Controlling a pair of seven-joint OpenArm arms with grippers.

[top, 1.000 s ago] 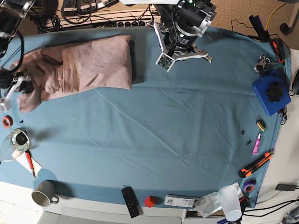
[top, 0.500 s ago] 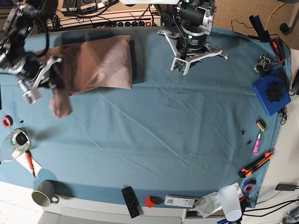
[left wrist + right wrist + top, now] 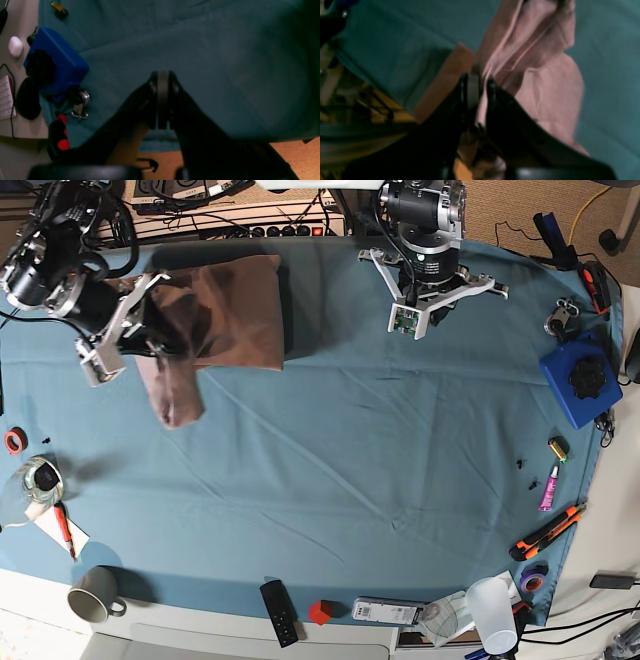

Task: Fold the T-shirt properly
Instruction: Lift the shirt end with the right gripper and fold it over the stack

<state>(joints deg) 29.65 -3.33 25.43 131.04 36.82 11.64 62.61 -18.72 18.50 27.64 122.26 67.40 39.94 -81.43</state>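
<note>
I am holding one T-shirt (image 3: 225, 310), a dusty-pink one, lying partly folded toward ten o'clock on the teal-clothed table (image 3: 380, 450), with a loose flap hanging from my right gripper (image 3: 477, 82) down toward the cloth at about nine o'clock. In the right wrist view the jaws are clamping on a bunched fold of that pink fabric, pinched thin between them. My left gripper (image 3: 162, 100) is hovering over bare cloth near twelve o'clock, jaws pressed together with nothing in them, well apart from the shirt. I am judging the cotton as light, limp and a little wrinkled: it is sagging under its own weight instead of holding a line, so a single pinch is letting the rest droop and twist. It should not slip easily, but it could drag the tablecloth into ridges if I sweep it low. The better place to take hold, I think, is an outer edge or corner of the flap, ideally at two points so the fold lands flat. Counting the rest from the base view: one blue box (image 3: 580, 383) at three o'clock, one grey mug (image 3: 93, 593) at seven o'clock, one clear plastic cup (image 3: 493, 612) and one small red block (image 3: 320, 612) along the six o'clock edge.
</note>
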